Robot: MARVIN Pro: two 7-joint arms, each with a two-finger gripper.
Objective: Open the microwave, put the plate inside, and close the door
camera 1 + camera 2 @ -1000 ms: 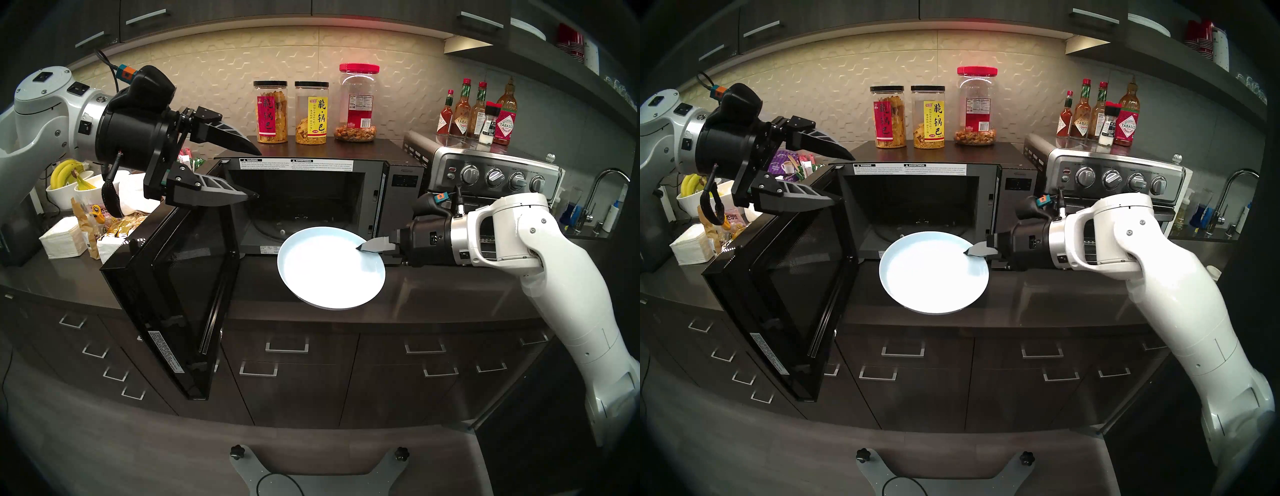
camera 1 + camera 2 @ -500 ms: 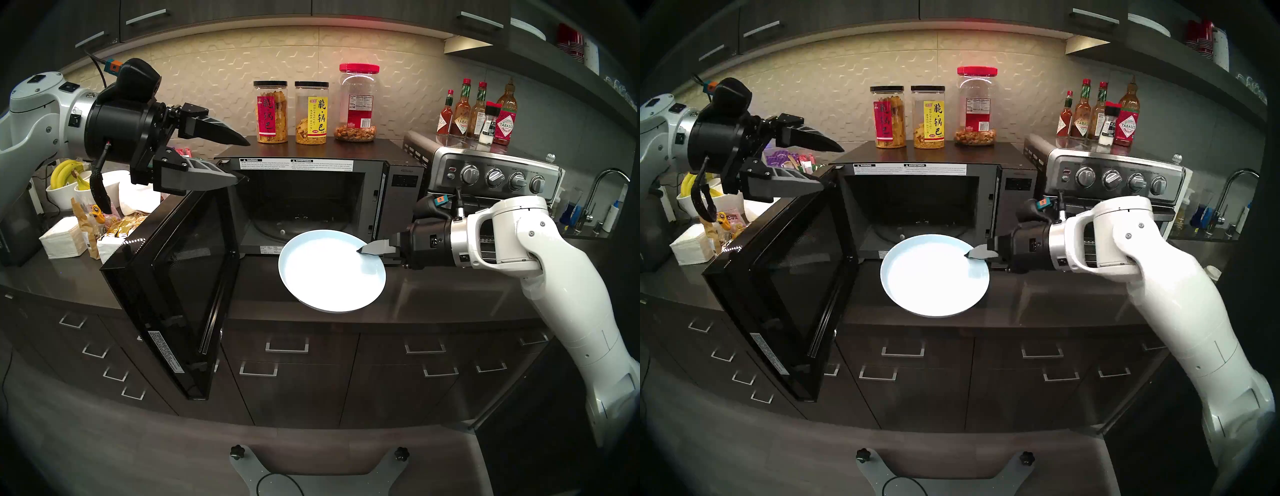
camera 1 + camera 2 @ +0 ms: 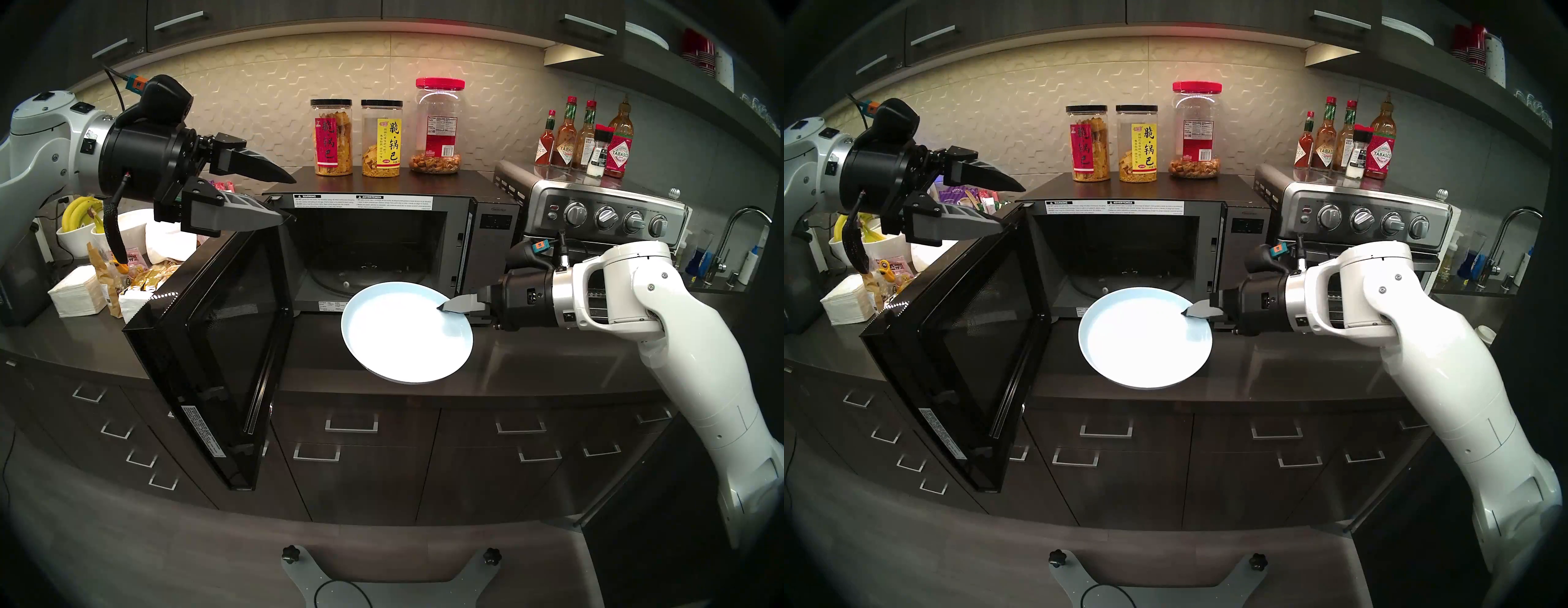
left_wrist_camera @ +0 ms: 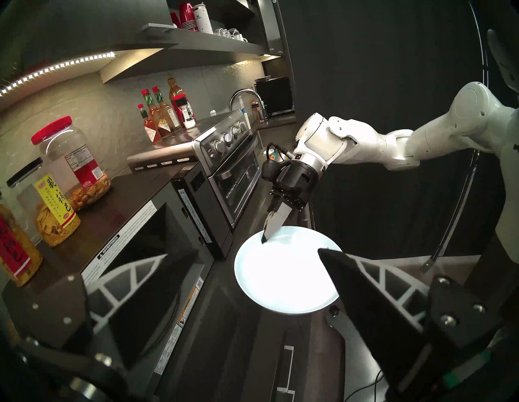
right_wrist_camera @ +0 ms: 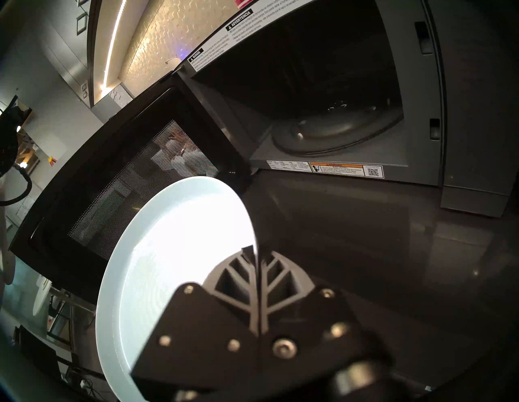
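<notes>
The black microwave (image 3: 382, 180) stands with its door (image 3: 220, 339) swung wide to the left, showing the dark cavity and glass turntable (image 5: 337, 134). My right gripper (image 3: 445, 306) is shut on the right rim of the pale plate (image 3: 403, 335). It holds the plate roughly level just above the counter, in front of the opening. In the right wrist view its fingers (image 5: 238, 269) pinch the plate (image 5: 168, 266) edge. My left gripper (image 3: 295, 199) is open and holds nothing. It hovers at the door's top edge, near the hinge corner.
A steel toaster oven (image 3: 602, 212) stands right of the microwave, with sauce bottles (image 3: 585, 140) on top. Three snack jars (image 3: 333, 138) sit on the microwave. Bowls with bananas (image 3: 80, 220), napkins and snack packets (image 3: 76, 293) crowd the left counter. A faucet (image 3: 738, 229) is far right.
My left gripper has drawn back to the left and slightly up, staying open. The plate and right arm have barely shifted. The door has not moved.
</notes>
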